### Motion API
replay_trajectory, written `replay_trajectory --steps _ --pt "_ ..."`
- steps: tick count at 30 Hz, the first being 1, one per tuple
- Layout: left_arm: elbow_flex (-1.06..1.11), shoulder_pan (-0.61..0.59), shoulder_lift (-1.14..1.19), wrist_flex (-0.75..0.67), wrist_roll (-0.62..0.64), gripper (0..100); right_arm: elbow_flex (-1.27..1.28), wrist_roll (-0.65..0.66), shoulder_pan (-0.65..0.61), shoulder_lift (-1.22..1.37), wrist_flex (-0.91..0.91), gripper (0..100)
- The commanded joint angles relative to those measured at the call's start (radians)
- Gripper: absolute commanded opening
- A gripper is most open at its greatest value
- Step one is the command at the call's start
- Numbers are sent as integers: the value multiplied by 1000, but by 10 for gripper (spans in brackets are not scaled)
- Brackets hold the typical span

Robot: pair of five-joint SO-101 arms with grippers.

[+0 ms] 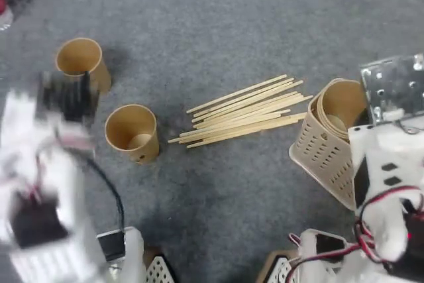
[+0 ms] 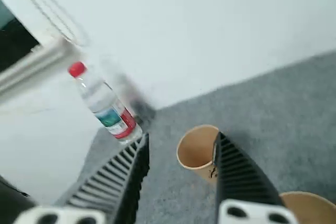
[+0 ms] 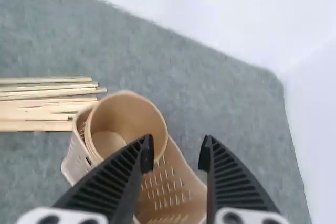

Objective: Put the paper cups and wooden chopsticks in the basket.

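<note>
I see the bench covered in a grey, felt-like mat with a fine nap. The white right arm stands right over the basket, and the right jaws, black and ribbed, stand apart above the basket's mouth with nothing between them. The left arm is well apart from the basket, beyond the loose cups. The left jaws are spread wide too and empty, and through their gap I see a cup farther off.

The basket is beige plastic with rows of small slots in its walls. It stands upright with a tan paper cup nested in its mouth. Just beside that mouth lies the fanned heap of wooden chopsticks, thin, pale and straight, flat on the mat.

Beyond the chopsticks from the basket stand two more paper cups, tapered and open-topped. The nearer cup is upright, and the farther cup is close to the left jaws. Farthest from the basket, a clear plastic bottle with a red cap stands on the mat.
</note>
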Motion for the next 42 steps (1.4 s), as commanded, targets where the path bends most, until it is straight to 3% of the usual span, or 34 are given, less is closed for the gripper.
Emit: replay_trajectory --steps 1,10,22,28,37,42 --pt "-366 35 420 109 -87 195 2 -5 16 -5 10 151" --pt "-768 35 973 261 -230 195 2 -5 16 -10 12 151" --pt "-1079 -32 1514 253 -232 195 3 -5 16 -1 35 151" --pt "-1164 -37 1646 327 -230 195 3 -8 12 -1 27 151" --pt "-1201 -40 1786 272 -230 187 3 -5 16 -1 30 151" --pt "-1202 -23 1765 311 -232 0 3 -5 16 -1 28 151"
